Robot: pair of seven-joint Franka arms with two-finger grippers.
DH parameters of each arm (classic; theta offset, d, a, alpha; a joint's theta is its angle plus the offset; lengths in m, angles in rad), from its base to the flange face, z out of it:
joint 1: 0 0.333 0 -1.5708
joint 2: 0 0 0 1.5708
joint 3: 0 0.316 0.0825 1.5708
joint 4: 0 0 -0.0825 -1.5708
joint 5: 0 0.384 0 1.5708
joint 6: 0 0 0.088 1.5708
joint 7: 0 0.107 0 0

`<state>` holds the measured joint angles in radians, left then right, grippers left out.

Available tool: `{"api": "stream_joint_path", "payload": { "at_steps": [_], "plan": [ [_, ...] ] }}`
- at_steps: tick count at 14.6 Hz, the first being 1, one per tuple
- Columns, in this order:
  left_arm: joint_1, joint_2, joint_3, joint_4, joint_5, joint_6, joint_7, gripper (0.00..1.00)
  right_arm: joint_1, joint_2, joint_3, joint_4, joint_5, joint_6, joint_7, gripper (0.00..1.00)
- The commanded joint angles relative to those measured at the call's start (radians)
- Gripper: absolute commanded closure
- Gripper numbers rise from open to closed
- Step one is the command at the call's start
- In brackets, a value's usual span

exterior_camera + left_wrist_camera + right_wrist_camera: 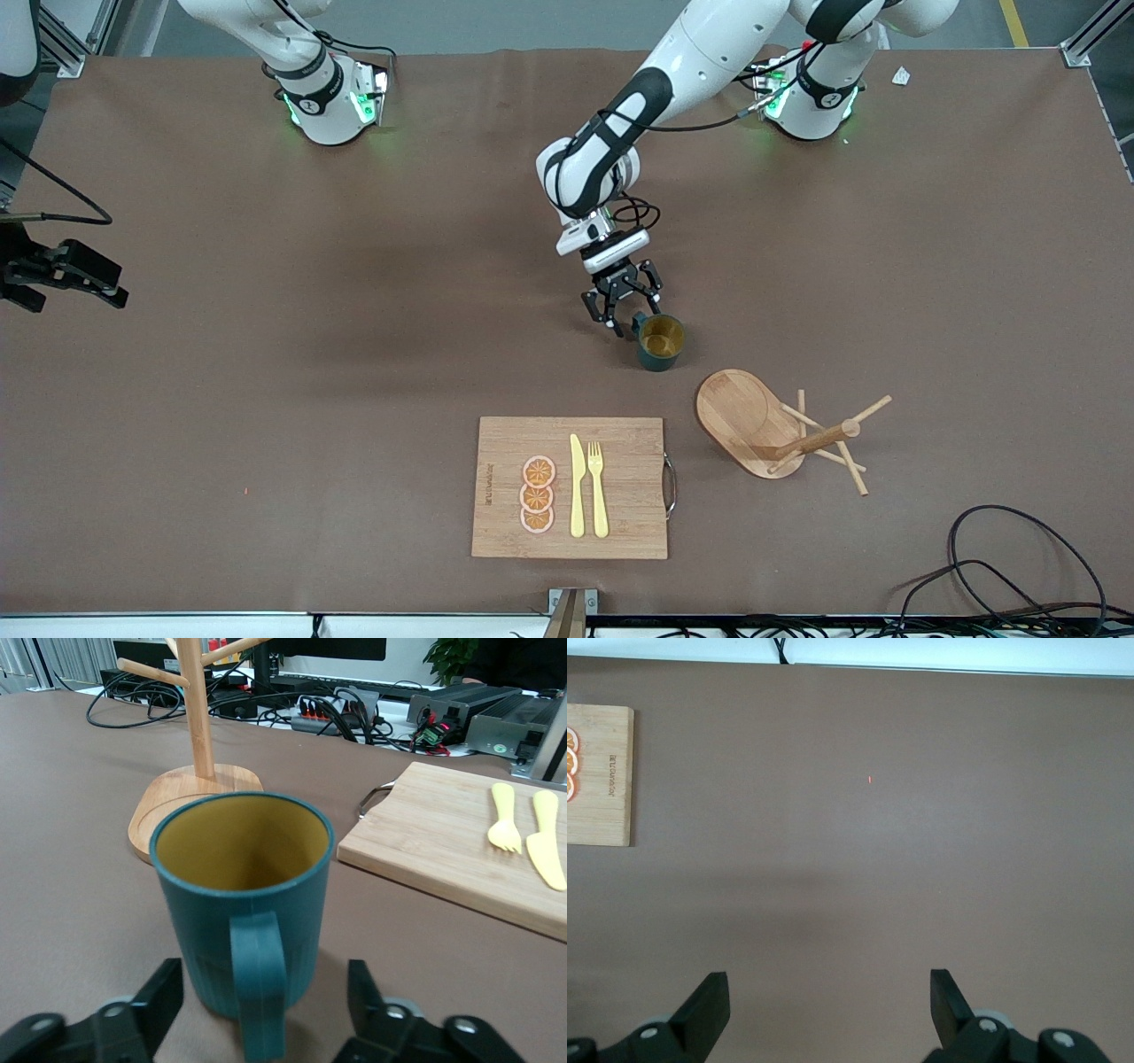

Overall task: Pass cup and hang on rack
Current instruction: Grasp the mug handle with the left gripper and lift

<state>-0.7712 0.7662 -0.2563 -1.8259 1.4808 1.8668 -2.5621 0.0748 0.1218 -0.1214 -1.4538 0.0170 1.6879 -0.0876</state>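
Front view: cup [661,341] upright on the brown bench [266,399], mouth up, mustard inside showing. Left claw [624,312] low, right at the cup, on the side farther from the front camera, fingers spread wide, gripping nothing. Left wrist view: cup [241,912] standing free with its handle turned toward the claw [264,1010], handle sitting in the gap between the two black fingers [159,992], neither finger touching the cup wall.

Rack [780,430] nearer to the front camera than the cup and toward the left arm's end of the bench, oval base flat on the bench, post and thin pegs seen foreshortened from the high camera. Post [197,709] upright in the left wrist view, base [177,793] just past the cup, apart from it.

Cutting board [571,487] also nearer to the front camera than the cup, beside the rack, toward the right arm's end. On it: three orange slices [537,494], yellow knife [577,486], yellow fork [598,487], side by side.

Right claw [75,270] waiting well apart from the cup, at the right arm's end of the bench. Right wrist view: fingers [704,1010] wide open over bare bench, empty.
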Motion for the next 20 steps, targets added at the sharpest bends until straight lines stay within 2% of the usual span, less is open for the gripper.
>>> {"api": "stream_joint_path", "payload": {
  "at_steps": [1,4,7,9,10,15,20],
  "plan": [
    [0.007,0.033,-0.001,0.039,0.022,0.006,-0.012,0.35,-0.013,0.004,0.009,0.017,-0.011,-0.014,0.000,0.00],
    [0.007,0.044,-0.003,0.059,0.015,0.008,-0.010,0.61,-0.012,0.005,0.011,0.018,-0.012,-0.014,0.000,0.00],
    [0.009,0.042,-0.006,0.074,0.000,0.018,-0.003,0.80,-0.013,0.005,0.011,0.018,-0.011,-0.014,-0.001,0.00],
    [0.007,0.041,-0.011,0.123,-0.048,0.026,0.016,0.97,-0.013,0.005,0.009,0.018,-0.012,-0.014,-0.001,0.00],
    [0.009,0.035,-0.012,0.157,-0.098,0.034,0.052,1.00,-0.013,0.005,0.009,0.018,-0.012,-0.014,-0.001,0.00],
    [0.021,-0.008,-0.014,0.420,-0.518,0.034,0.371,1.00,-0.013,0.005,0.009,0.018,-0.011,-0.016,0.000,0.00],
    [0.131,-0.129,-0.021,0.494,-0.827,0.037,0.600,1.00,-0.013,0.005,0.009,0.018,-0.011,-0.014,0.000,0.00]
  ]
}}
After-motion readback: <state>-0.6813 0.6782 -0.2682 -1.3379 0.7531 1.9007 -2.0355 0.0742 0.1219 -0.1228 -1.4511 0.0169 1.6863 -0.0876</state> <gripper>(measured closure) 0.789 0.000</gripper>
